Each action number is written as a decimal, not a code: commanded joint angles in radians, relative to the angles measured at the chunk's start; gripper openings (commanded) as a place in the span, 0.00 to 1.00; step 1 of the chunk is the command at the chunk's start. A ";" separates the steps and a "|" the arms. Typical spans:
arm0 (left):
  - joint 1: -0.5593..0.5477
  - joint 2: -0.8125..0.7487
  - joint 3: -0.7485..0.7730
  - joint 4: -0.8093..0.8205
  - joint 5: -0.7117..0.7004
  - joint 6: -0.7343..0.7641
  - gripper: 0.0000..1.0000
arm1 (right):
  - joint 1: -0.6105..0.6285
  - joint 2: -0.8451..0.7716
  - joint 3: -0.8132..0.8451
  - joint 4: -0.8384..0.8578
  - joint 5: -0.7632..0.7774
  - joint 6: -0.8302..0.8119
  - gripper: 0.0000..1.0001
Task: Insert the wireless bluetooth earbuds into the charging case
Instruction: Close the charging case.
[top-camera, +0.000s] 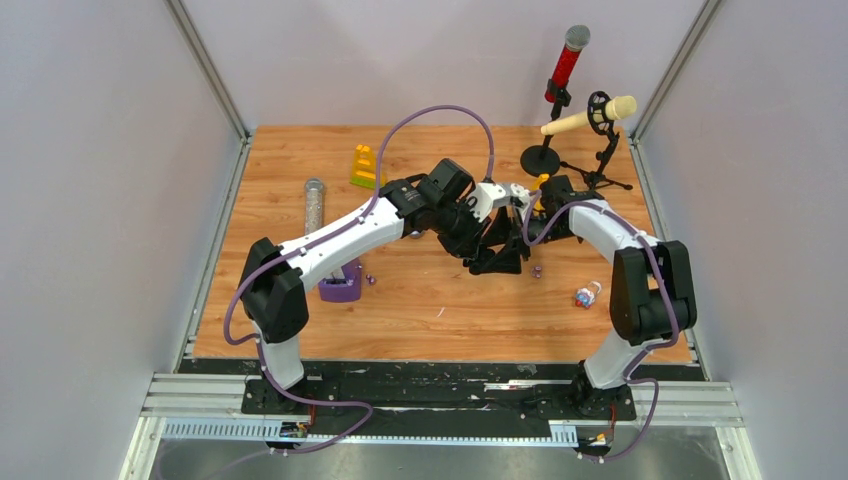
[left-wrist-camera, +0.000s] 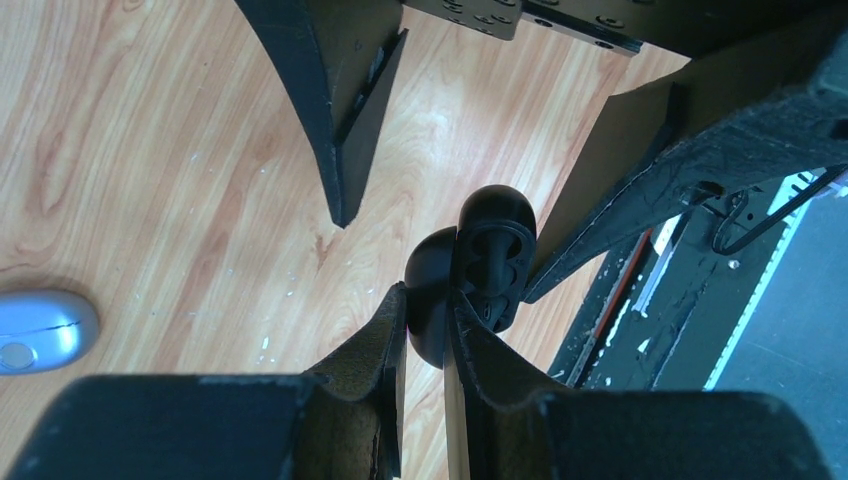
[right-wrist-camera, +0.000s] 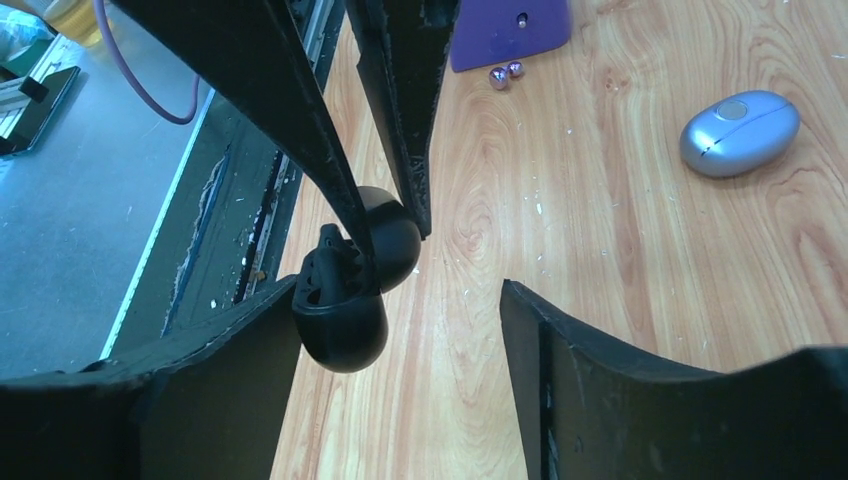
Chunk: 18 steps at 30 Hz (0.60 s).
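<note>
Left gripper (left-wrist-camera: 430, 312) pinches the open black charging case (left-wrist-camera: 492, 250), right gripper (right-wrist-camera: 400, 300) gaping beside it, with silver case (right-wrist-camera: 740, 132) and two purple earbuds (right-wrist-camera: 505, 74) well apart.

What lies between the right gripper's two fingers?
The black charging case, pinched by the left gripper, close beside one finger; otherwise bare table. Right wrist view shows it.

We count 2 arms (top-camera: 340, 235) (top-camera: 610, 225), 2 grippers (left-wrist-camera: 428, 300) (right-wrist-camera: 400, 300), 2 mics (top-camera: 566, 60) (top-camera: 590, 117), 4 purple buds (right-wrist-camera: 498, 78) (right-wrist-camera: 516, 69) (top-camera: 537, 270). 1 ea. of the rest: black case (left-wrist-camera: 495, 250), silver case (right-wrist-camera: 740, 130), purple block (top-camera: 340, 288), yellow toy (top-camera: 365, 165), clear tube (top-camera: 314, 205), sm. bottle (top-camera: 588, 294).
</note>
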 joint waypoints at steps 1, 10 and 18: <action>-0.002 -0.044 0.003 0.015 0.028 0.009 0.20 | -0.009 0.023 0.049 -0.025 -0.044 -0.051 0.67; -0.002 -0.034 0.007 0.011 0.033 0.008 0.23 | -0.010 0.057 0.093 -0.106 -0.058 -0.078 0.43; -0.002 -0.026 0.011 0.009 0.038 0.007 0.27 | -0.013 0.056 0.111 -0.175 -0.104 -0.139 0.42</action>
